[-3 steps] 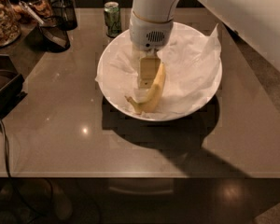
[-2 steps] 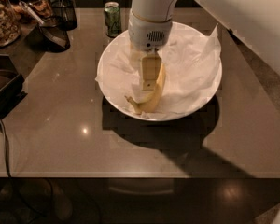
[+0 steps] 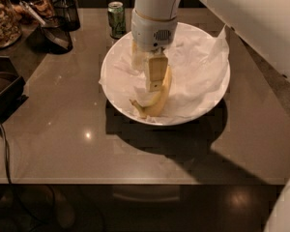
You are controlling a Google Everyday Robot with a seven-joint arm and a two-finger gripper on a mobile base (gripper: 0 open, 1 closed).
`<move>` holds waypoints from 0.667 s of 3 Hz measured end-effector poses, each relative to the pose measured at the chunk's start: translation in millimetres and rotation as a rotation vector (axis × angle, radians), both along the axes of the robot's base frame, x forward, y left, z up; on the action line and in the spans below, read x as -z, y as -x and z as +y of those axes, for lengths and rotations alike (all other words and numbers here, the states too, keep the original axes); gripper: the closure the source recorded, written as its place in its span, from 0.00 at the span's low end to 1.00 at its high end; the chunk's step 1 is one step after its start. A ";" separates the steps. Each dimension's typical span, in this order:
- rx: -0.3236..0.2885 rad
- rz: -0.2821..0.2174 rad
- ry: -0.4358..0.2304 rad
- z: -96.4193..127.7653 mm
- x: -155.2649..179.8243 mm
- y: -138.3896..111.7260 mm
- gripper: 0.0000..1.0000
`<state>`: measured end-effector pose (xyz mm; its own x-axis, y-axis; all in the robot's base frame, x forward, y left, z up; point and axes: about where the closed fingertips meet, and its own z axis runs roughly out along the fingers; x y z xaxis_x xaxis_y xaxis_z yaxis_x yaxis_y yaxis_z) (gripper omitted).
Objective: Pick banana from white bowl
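The white bowl (image 3: 117,57) stands on the table at the middle back, lined with crumpled white paper. The yellow banana (image 3: 156,105) lies in the bowl's front part, stem end pointing to the front left. My gripper (image 3: 152,79) hangs straight down from the white wrist into the bowl. It sits just left of the banana's upper end, which still shows. It does not grip the banana.
A green can (image 3: 117,19) stands just behind the bowl's left rim. Dark containers (image 3: 55,33) and a jar of snacks (image 3: 2,18) are at the back left. A black tray (image 3: 7,93) and a cable are at the left edge. My white arm (image 3: 251,23) fills the upper right.
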<state>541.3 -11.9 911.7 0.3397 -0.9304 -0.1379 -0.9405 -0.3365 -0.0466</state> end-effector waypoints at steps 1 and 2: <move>0.000 0.000 0.000 0.0 0.0 0.0 0.53; -0.003 -0.019 -0.018 -0.6 -1.1 -7.4 0.54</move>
<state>548.6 -12.4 912.8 0.3455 -0.9267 -0.1480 -0.9383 -0.3386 -0.0700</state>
